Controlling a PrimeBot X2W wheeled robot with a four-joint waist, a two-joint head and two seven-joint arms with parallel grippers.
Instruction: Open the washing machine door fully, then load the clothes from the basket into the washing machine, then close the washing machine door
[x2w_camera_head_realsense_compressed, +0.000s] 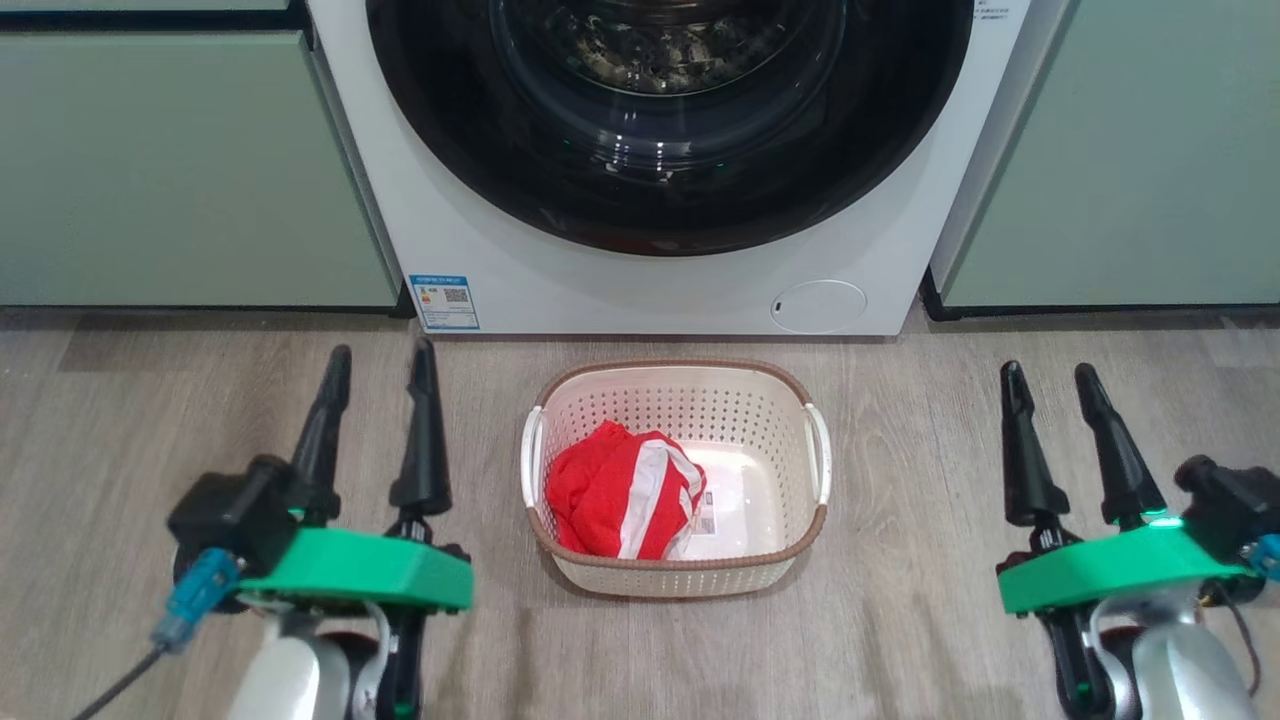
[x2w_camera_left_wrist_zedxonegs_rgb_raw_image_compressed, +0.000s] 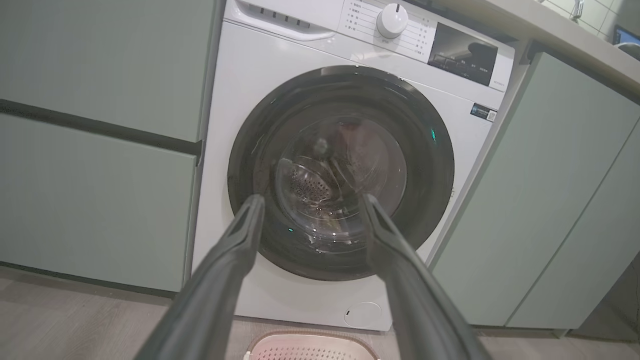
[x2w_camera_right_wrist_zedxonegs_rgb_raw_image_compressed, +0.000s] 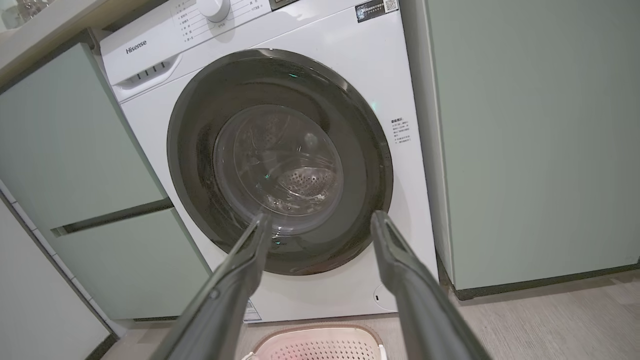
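The white washing machine (x2w_camera_head_realsense_compressed: 600, 280) stands straight ahead with its round black-rimmed door (x2w_camera_head_realsense_compressed: 668, 200) shut flat against the front; the door (x2w_camera_left_wrist_zedxonegs_rgb_raw_image_compressed: 420, 165) and its glass (x2w_camera_right_wrist_zedxonegs_rgb_raw_image_compressed: 280, 165) show in both wrist views too. On the floor before it sits the cream basket (x2w_camera_head_realsense_compressed: 760, 420), and the red and white striped clothes (x2w_camera_head_realsense_compressed: 622, 492) lie bundled in its left half. My left gripper (x2w_camera_head_realsense_compressed: 382, 362) hovers open to the basket's left. My right gripper (x2w_camera_head_realsense_compressed: 1048, 378) hovers open to its right. Both are empty and well short of the door.
Pale green cabinets (x2w_camera_head_realsense_compressed: 180, 170) flank the machine on the left and on the right (x2w_camera_head_realsense_compressed: 1130, 160). Wood-look floor (x2w_camera_head_realsense_compressed: 900, 620) spreads around the basket. The basket rim (x2w_camera_left_wrist_zedxonegs_rgb_raw_image_compressed: 310, 336) peeks in at the bottom of the left wrist view.
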